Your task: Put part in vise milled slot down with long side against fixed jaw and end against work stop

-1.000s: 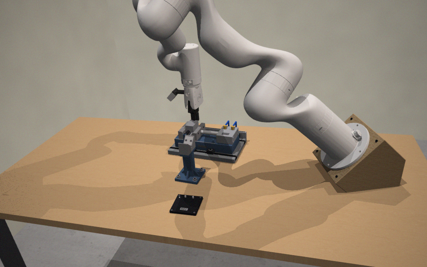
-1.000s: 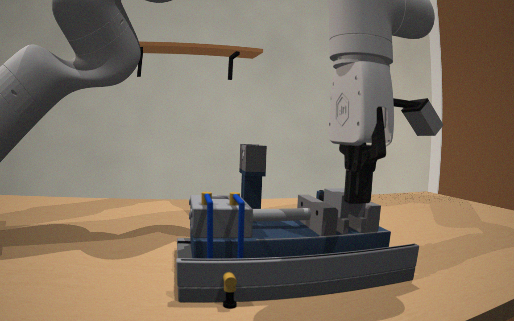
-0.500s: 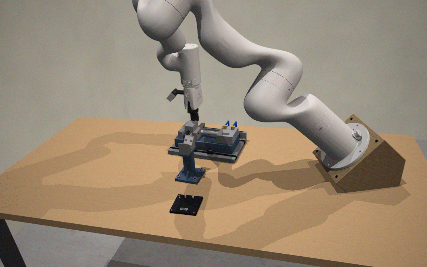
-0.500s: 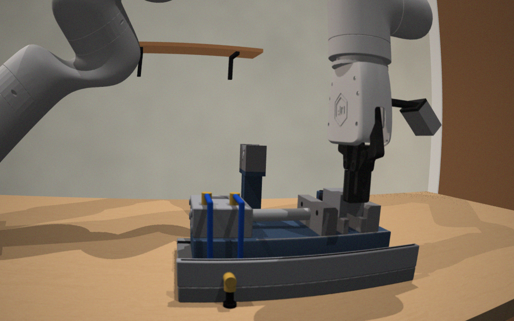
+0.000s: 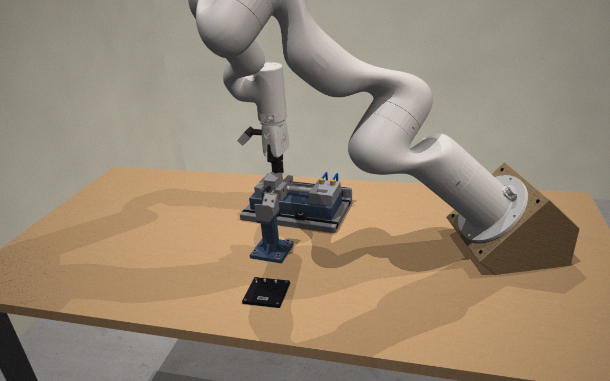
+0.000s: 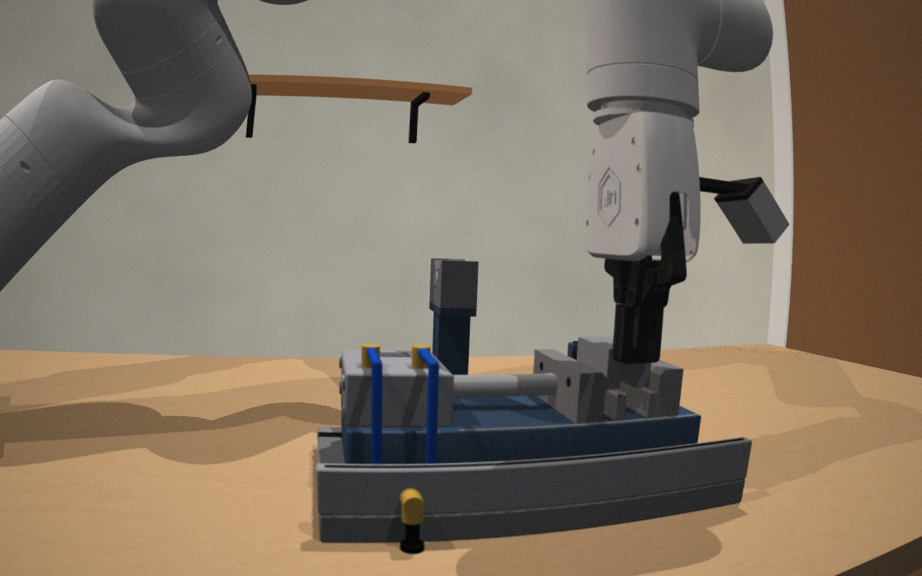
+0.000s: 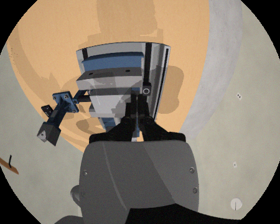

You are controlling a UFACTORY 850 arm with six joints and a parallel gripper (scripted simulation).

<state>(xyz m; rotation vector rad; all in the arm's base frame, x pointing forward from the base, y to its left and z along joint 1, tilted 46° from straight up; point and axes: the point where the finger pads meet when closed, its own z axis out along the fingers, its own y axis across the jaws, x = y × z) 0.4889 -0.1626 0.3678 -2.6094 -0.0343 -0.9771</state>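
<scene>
The black infeed plate (image 5: 266, 292) lies bare near the table's front edge. The grey part (image 6: 604, 366) sits low in the open vise (image 5: 297, 201), between the moving jaw (image 6: 557, 385) on the cylinder rod and the fixed jaw (image 6: 665, 385). Its slot side and its end at the work stop are hidden. My gripper (image 6: 636, 354) hangs straight down over the gap between the jaws. It is shut and holds nothing, with its fingertips against the part's end away from the work stop. In the wrist view the closed fingers (image 7: 136, 126) point down at the vise (image 7: 119, 81).
The V-block (image 5: 267, 208) stands on a blue post in front of the vise and also shows in the exterior view (image 6: 454, 284). The air cylinder (image 6: 389, 392) with blue hoses is at the vise's other end. A wooden wedge (image 5: 520, 227) carries the arm's base.
</scene>
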